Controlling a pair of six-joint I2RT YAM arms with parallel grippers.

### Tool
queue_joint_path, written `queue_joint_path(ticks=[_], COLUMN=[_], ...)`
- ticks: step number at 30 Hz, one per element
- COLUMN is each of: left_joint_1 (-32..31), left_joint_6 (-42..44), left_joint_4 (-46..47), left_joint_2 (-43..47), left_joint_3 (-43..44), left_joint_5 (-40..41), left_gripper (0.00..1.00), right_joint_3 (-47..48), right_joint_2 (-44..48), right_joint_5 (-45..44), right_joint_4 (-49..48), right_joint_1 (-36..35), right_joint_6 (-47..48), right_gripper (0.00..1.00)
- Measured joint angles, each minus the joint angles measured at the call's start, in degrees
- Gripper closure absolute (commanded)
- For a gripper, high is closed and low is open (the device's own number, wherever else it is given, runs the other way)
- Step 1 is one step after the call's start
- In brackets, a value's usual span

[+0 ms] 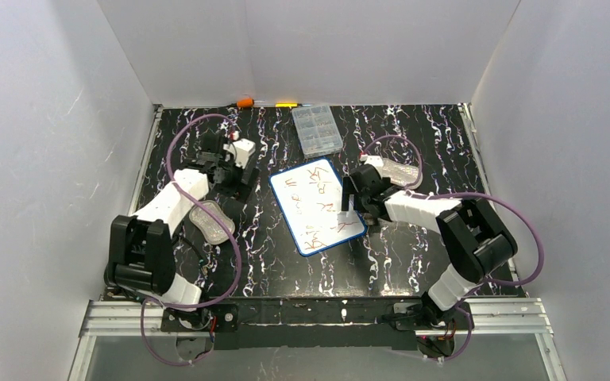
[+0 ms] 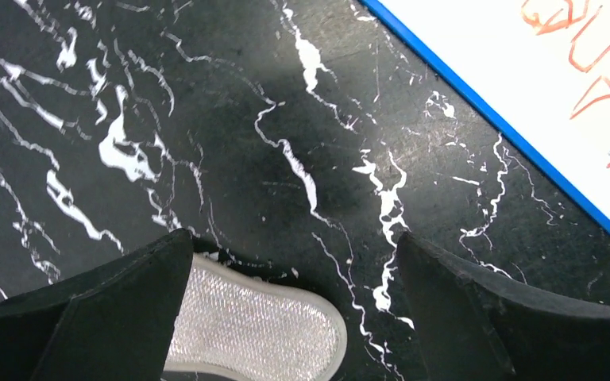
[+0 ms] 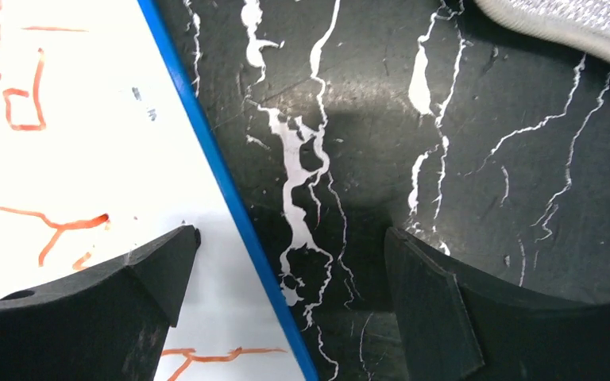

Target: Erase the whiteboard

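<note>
The whiteboard [image 1: 316,208] lies flat at the table's middle, blue-rimmed, with reddish-brown scribbles on it. My right gripper [image 1: 354,203] is open and empty, low over the board's right edge. In the right wrist view [image 3: 292,234] one finger hangs over the white surface [image 3: 71,159] and the other over the table, with the blue rim [image 3: 230,206] between them. My left gripper [image 1: 237,187] is open and empty, left of the board. In the left wrist view [image 2: 292,242] it is over bare table, with the board's corner [image 2: 540,87] at the upper right.
A grey mesh oval pad [image 1: 210,222] lies by the left gripper, partly under its left finger in the wrist view [image 2: 246,329]. A second pad [image 1: 397,171] lies right of the board [image 3: 572,24]. A clear compartment box [image 1: 318,129] and small orange [image 1: 245,101] and yellow [image 1: 287,104] items sit at the back.
</note>
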State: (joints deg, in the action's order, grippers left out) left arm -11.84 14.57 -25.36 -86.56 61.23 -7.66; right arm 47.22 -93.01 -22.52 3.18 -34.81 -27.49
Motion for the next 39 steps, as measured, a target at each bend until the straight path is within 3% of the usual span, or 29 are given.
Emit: queue_joint_path(ticks=[7,13,19,24,32,39], left_joint_1=[-2.8,-5.2,-6.9,-7.1,-7.8,-10.1], left_joint_6=[2.2,2.8,2.9,3.0,3.3,3.4], left_joint_4=[0.0,-0.1,-1.0,-2.7,-4.9,-6.5], left_joint_2=[-6.9,-12.0,-17.9,-22.4,-27.2,-28.5], left_joint_3=[4.2,7.7,12.1,15.6,19.6,21.1], left_joint_5=[6.0,12.8,16.2,18.9,23.5,24.1], left_gripper=[0.01,0.14,0.15,0.21,0.33,0.38], right_joint_3=[-6.7,-13.1,-14.1,-8.5,-6.6,-11.0], right_joint_2=[5.1,10.9,11.7,7.1,6.3,9.7], right_joint_5=[4.9,5.9,3.1,1.5,0.1,0.1], right_joint_4=[-6.4,-9.7,-10.9,-8.1,-4.6,-6.5], right_joint_1=[-3.3,-10.6,-24.4,-33.6,-34.5,-35.3], right_joint_6=[-0.9,-5.0,-10.4,-12.6,-12.8,-11.2], right_gripper=[0.04,0.04,0.04,0.03,0.04,0.04])
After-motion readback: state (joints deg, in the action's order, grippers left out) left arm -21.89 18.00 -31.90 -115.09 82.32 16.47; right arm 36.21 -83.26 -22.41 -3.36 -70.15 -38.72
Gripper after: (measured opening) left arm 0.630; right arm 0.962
